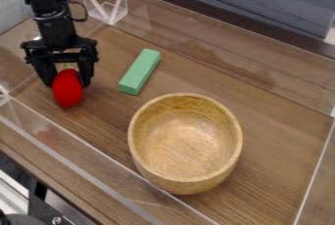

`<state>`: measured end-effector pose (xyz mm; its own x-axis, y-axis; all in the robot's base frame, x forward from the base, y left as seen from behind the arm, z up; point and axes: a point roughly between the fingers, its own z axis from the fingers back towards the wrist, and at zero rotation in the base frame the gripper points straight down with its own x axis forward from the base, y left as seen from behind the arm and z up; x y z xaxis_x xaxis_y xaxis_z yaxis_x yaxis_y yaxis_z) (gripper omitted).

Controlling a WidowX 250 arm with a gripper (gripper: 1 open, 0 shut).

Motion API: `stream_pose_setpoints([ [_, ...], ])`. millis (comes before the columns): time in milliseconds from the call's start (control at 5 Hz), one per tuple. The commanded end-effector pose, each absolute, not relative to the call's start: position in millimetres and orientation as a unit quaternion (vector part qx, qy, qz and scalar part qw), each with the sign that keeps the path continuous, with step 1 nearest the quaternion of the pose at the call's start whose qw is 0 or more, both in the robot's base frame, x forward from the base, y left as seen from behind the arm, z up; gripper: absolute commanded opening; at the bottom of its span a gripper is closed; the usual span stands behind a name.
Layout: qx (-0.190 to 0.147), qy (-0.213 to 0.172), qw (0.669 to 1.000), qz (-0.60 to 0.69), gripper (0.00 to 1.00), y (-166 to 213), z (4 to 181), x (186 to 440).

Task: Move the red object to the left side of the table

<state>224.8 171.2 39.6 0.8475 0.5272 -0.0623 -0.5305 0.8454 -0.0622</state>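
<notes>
The red object (67,91) is a small glossy red egg shape resting on the brown wood-grain table (249,77), near its left side. My black gripper (62,69) hangs straight down just above it, jaws open, with a finger on either side of the object's top. I cannot tell whether the fingers touch it. The arm rises behind toward the upper left corner.
A green rectangular block (140,70) lies just right of the gripper. A large wooden bowl (186,141) sits in the front middle. Low clear acrylic walls (78,156) border the table at the front, left and back.
</notes>
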Motion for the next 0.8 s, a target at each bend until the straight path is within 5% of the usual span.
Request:
stream_pose_setpoints([
  [0, -0.034, -0.017, 0.964, 0.264, 1.00, 173, 69.6, 236],
  [600, -0.056, -0.035, 0.962, 0.265, 1.00, 140, 116.7, 241],
])
